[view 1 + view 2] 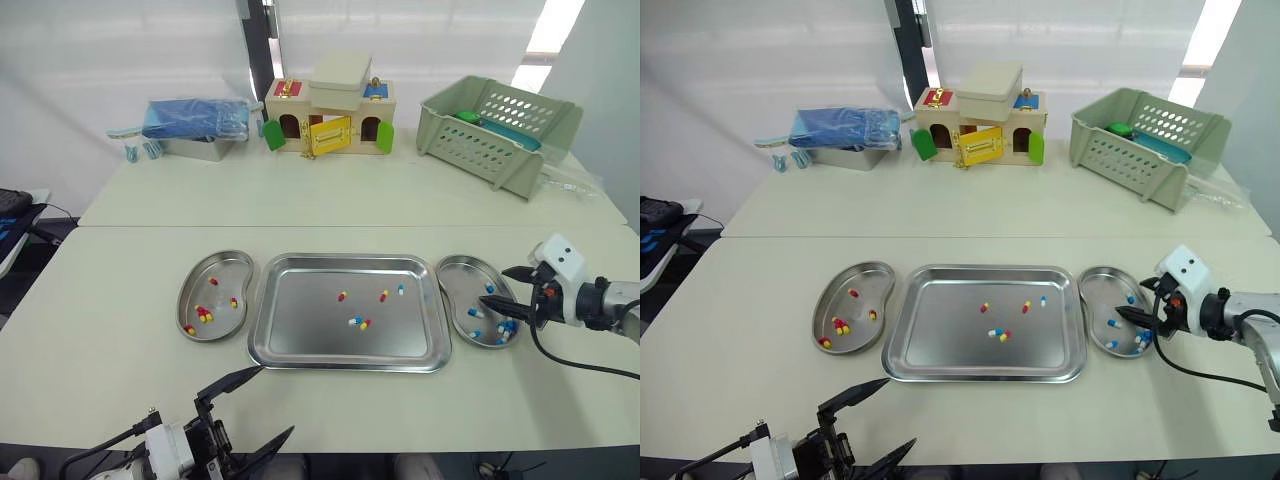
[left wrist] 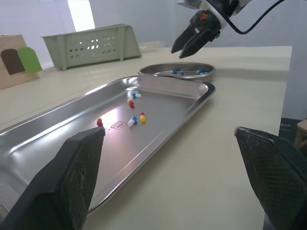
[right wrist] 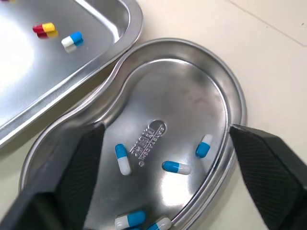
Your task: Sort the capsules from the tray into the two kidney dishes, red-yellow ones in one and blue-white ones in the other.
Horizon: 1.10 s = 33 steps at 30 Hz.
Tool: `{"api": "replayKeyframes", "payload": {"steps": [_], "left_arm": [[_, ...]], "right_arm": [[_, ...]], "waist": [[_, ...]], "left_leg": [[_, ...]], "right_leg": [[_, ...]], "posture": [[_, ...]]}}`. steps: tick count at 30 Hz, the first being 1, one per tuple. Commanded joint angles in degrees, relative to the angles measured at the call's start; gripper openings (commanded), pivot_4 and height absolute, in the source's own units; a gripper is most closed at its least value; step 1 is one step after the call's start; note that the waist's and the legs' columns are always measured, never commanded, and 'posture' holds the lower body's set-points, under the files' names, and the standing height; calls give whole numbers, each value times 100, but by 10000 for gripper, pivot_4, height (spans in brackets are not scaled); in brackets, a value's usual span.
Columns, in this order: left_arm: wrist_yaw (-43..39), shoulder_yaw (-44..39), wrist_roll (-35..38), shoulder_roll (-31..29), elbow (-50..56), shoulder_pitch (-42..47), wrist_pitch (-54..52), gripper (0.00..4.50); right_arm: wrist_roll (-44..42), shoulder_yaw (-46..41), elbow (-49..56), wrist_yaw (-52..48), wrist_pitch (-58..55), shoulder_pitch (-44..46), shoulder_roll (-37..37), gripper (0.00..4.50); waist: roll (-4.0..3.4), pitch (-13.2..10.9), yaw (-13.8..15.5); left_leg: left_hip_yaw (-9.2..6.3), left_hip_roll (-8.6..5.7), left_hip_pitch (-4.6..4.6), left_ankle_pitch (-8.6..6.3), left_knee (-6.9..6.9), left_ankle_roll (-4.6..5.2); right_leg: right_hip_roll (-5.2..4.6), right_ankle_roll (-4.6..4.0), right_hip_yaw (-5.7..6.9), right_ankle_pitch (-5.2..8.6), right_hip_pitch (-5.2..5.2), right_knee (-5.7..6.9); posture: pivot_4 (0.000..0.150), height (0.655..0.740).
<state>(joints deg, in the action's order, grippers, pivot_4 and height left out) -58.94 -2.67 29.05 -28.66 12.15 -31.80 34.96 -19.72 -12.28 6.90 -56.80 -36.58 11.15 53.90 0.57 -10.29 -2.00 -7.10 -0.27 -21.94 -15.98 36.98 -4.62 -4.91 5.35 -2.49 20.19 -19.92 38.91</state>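
The right hand [image 1: 495, 287] reaches in from the right, fingers parted and empty. The left hand [image 1: 277, 400] sits low, fingers spread wide.

You face two cream tables butted edge to edge: front table [image 1: 100, 330], back table [image 1: 400, 190], seam running straight across between them. White wall [image 1: 100, 60] behind, plain, evenly lit. Bright window strip [image 1: 555, 25] at upper right; dark post [image 1: 258, 40] rising behind back table's middle. On back table, to your far side: blue bag [image 1: 195, 120] left, wooden toy house [image 1: 330, 115] centre, green basket [image 1: 500, 125] right, tilted. Light soft, shadows faint.
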Motion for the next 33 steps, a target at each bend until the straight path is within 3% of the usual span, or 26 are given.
{"api": "replayKeyframes", "payload": {"steps": [1,8,16,22,33], "left_arm": [[689,-617,54,-182,341,61,-643,45000],[1359,-1834,300,-1013,154,212,-2441,45000],[1153,-3287,108,-2094,-1551,732,-3226,45000],[971,-3479,-54,-2306,-1815,1038,-3487,45000],[756,-3332,-420,-2283,-2039,1537,-3475,45000]], "right_arm": [[-287,-720,-230,-471,655,-327,126,44707],[-355,-1227,-1589,-1272,1938,-663,157,44707],[-213,-1192,-3143,-1687,3100,-372,302,44707],[-147,-1087,-3622,-1764,3423,-239,322,44707],[-313,-1262,-3372,-1745,3397,-610,316,44707]], "waist": [[7,-4,22],[10,-6,8],[7,-8,-89],[6,-8,-121],[5,-8,-119]], "left_leg": [[-1,0,1,0,0,0],[-3,1,19,0,0,0],[0,2,29,0,-3,0],[1,2,25,0,-4,-1],[2,4,25,0,-4,-1]], "right_leg": [[0,0,2,0,2,0],[0,0,7,0,25,-4],[1,0,6,1,26,2],[0,0,4,1,25,-4],[0,0,3,1,23,1]], "posture": [[1500,7400],[1500,7400],[1500,7400],[1500,7400],[1500,7400]]}}
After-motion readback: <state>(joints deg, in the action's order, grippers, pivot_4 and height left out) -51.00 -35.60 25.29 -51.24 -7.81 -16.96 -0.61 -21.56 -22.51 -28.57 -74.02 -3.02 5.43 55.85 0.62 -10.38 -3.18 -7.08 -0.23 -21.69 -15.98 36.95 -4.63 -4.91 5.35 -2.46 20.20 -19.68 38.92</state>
